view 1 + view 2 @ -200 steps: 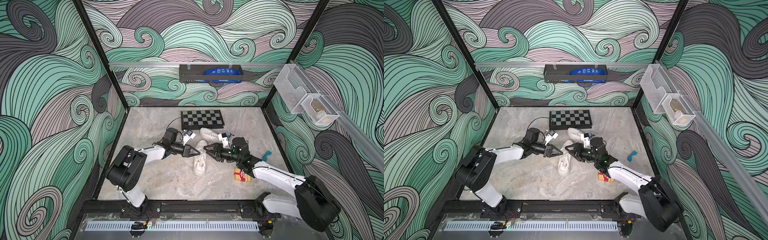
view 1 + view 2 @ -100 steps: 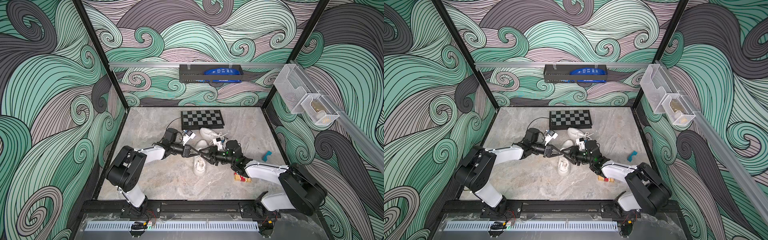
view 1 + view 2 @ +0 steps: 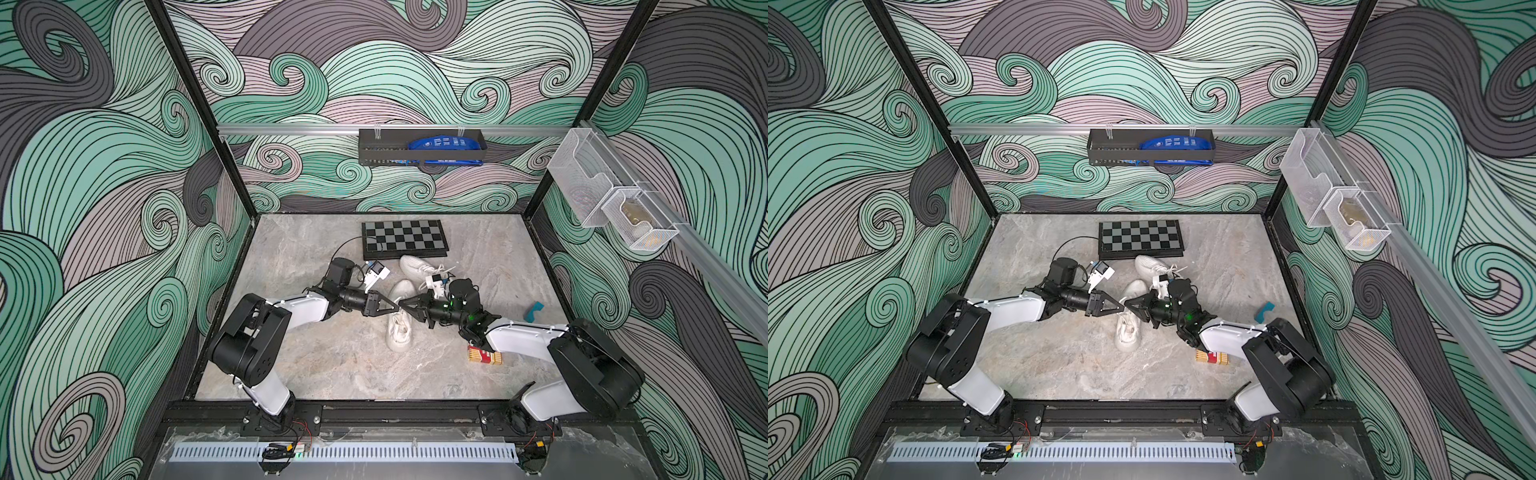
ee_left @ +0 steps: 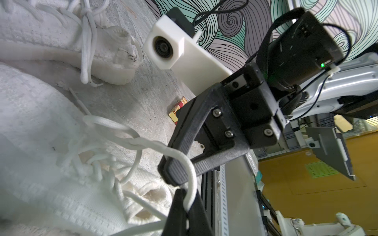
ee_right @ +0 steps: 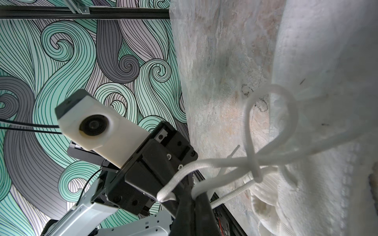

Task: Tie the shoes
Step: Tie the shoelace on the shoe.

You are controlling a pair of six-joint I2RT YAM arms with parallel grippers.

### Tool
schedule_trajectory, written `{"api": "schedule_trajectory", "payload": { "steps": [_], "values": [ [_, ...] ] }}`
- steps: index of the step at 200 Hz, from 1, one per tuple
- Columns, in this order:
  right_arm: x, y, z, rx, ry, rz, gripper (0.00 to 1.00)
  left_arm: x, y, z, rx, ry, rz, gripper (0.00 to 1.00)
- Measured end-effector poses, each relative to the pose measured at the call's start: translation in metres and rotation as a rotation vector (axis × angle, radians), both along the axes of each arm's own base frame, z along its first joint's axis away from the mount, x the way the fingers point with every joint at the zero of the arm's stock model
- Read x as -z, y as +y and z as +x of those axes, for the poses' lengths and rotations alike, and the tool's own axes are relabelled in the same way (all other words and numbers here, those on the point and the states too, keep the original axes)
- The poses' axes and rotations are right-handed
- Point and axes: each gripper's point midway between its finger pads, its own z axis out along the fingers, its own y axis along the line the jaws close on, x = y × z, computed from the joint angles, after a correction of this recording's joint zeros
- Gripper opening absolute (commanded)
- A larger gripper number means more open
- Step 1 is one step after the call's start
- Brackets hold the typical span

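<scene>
- Over the middle of the table [image 3: 332,365], my two grippers meet tip to tip above the near shoe [image 3: 397,336]. The left gripper [image 3: 392,308] comes in from 9 o'clock and the right gripper [image 3: 409,306] from 3 o'clock.
- The far shoe [image 3: 415,266] lies at about 1 o'clock from the near one, just beside the chessboard [image 3: 403,239].
- My right jaws are squeezed together on the lace [image 4: 143,143], which bends over their tip.
- That lace also runs down between my left jaws. I cannot tell if they pinch it or have let it go.
- A loop [image 5: 272,114] of lace stands up from the near shoe, with a crossing under it. I think I am passing the lace from one side to the other to make the bow.
- To do this well, I should squeeze hard with the right jaws and open the left ones wide before I back off toward 9 o'clock.
- Then I should pull slowly toward 3 o'clock, so the loop does not slip out.
- A hard pull may drag the light shoe along, so I go gently.
</scene>
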Motion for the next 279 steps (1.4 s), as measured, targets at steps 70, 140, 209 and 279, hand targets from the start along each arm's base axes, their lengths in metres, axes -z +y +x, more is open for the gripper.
{"api": "schedule_trajectory", "payload": {
  "steps": [70, 140, 209, 279],
  "values": [
    [-0.022, -0.011, -0.01, 0.005, -0.045, -0.024, 0.0, -0.06, 0.023, 0.018, -0.23, -0.297, 0.049, 0.65],
    [-0.038, -0.013, -0.009, 0.014, -0.066, -0.021, 0.0, -0.069, -0.002, -0.001, -0.157, -0.437, 0.073, 0.43],
    [-0.046, -0.014, -0.007, 0.027, -0.084, -0.014, 0.0, -0.051, -0.02, -0.006, -0.083, -0.422, 0.114, 0.49],
    [-0.046, -0.015, -0.006, 0.033, -0.086, -0.016, 0.0, -0.037, -0.023, -0.012, -0.057, -0.398, 0.153, 0.0]
  ]
}}
